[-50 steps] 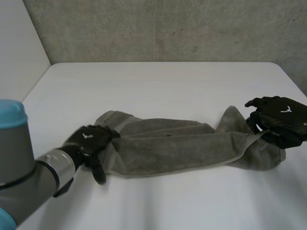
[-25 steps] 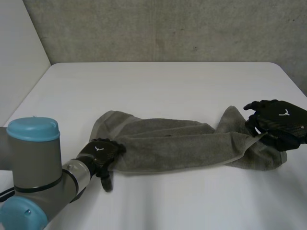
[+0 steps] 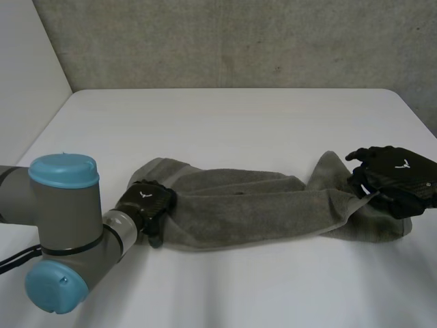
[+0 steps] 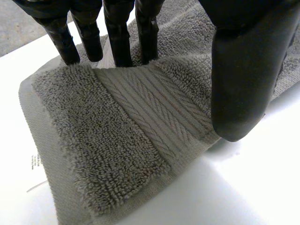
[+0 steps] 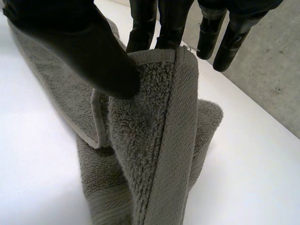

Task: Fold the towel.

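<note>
Lower left, your left hand (image 3: 145,203) lays straight, spread fingers (image 4: 117,40) on the towel's (image 3: 252,213) end. At right, your right hand (image 3: 395,172) pinches the other end between thumb (image 5: 89,61) and fingers.

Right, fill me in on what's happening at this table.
A two-armed robot is working on a grey towel that lies bunched in a long strip across the white table. Its left hand rests on the towel's left end with straight fingers, not gripping. Its right hand pinches the hem at the right end between thumb and fingers, holding it raised a little. No fold is made yet.
</note>
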Robot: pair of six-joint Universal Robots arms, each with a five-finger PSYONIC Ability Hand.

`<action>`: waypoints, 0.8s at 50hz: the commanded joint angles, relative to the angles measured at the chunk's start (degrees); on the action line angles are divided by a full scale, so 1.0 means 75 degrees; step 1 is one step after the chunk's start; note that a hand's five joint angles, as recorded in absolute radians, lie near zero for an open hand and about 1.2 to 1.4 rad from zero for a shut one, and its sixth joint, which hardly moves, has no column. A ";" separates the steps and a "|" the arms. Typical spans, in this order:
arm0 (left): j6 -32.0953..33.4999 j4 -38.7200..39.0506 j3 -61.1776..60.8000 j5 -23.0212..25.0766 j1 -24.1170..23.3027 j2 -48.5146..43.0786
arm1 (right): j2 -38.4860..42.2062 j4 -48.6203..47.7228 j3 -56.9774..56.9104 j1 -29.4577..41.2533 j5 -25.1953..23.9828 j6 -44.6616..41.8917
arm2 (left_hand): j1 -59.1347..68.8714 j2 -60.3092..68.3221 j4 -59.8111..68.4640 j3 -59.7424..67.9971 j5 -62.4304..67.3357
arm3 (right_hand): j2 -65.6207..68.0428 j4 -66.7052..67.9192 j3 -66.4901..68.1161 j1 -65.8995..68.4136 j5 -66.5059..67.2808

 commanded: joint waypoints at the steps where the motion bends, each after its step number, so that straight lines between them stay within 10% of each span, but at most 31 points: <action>1: -0.0009 -0.0047 -0.0042 0.0004 -0.0184 -0.0006 | 0.0045 -0.0002 0.0054 0.0001 0.0004 -0.0037 | 0.0067 0.0020 -0.0384 -0.0327 -0.0075 | 0.0624 -0.0456 -0.0050 0.0691 0.0520; 12: 0.0003 -0.0023 -0.0276 -0.0019 -0.0337 0.0440 | 0.0045 -0.0002 0.0090 0.0013 0.0004 -0.0037 | 0.0561 0.0513 -0.0384 -0.0327 0.0418 | 0.0624 -0.0456 -0.0050 0.0691 0.0520; 21: 0.0003 -0.0081 0.0039 -0.0043 -0.0278 0.0194 | 0.0033 -0.0002 0.0113 0.0013 0.0004 -0.0049 | 0.6922 0.6875 -0.0384 -0.0327 0.6780 | 0.0624 -0.0456 -0.0050 0.0691 0.0520; 40: -0.0009 -0.0820 0.1139 0.0435 0.0565 0.1226 | -0.0424 -0.0447 -0.1106 0.0188 -0.0020 0.1580 | 0.6928 0.6880 -0.0384 -0.0327 0.6785 | 0.0624 -0.0456 -0.0050 0.0691 0.0520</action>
